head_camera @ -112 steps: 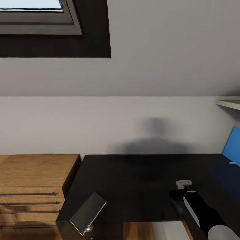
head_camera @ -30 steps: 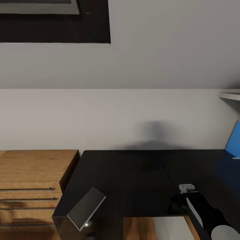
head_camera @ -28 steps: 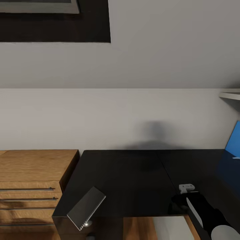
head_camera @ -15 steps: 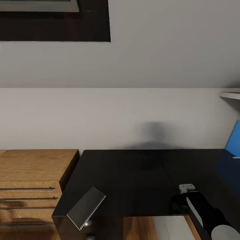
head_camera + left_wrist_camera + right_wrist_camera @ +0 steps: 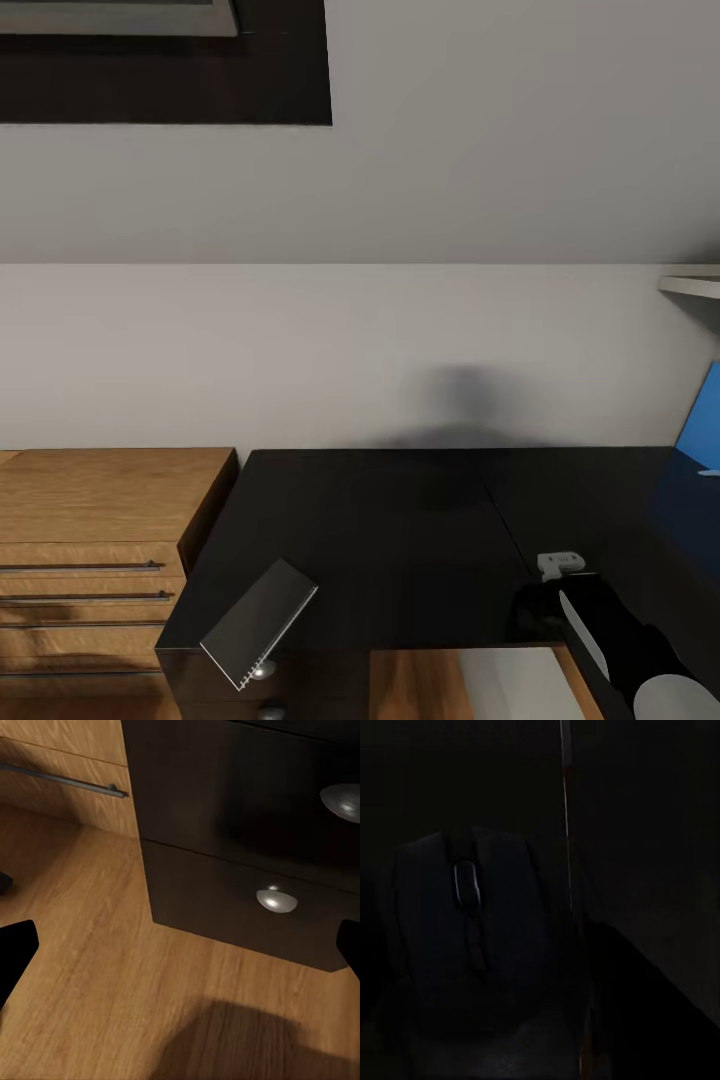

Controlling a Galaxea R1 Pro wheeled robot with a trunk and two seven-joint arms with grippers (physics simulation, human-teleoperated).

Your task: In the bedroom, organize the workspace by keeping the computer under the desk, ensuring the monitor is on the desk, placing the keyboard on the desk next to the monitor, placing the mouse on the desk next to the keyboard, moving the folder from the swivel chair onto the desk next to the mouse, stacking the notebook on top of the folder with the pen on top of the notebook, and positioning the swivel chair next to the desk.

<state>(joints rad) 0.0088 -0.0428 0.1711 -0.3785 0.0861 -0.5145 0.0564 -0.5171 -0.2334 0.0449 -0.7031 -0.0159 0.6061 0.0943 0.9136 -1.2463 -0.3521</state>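
Observation:
The desk (image 5: 400,540) has a glossy black top. My right gripper (image 5: 540,605) hovers low over its front right part. Close before it sits the dark mouse (image 5: 472,922), scroll wheel up; whether the fingers touch it is lost in the dark. The blue panel, the monitor by its look, rises at the far right, cut off by the picture's edge. A flat grey rectangle with a ribbed edge, the notebook (image 5: 260,625) by its look, overhangs the desk's front left corner. My left gripper (image 5: 182,945) is open near the floor, facing the desk's drawer unit (image 5: 225,817).
An oak chest (image 5: 100,540) with long bar handles stands against the desk's left end. A light grey surface (image 5: 505,690) shows under the desk's front edge. A shelf (image 5: 690,287) juts from the wall at the right. Wooden floor (image 5: 90,1005) lies before the drawers.
Since 3.7 s ago the whole picture has shifted, so the camera moved. Over the last second nothing has visibly changed.

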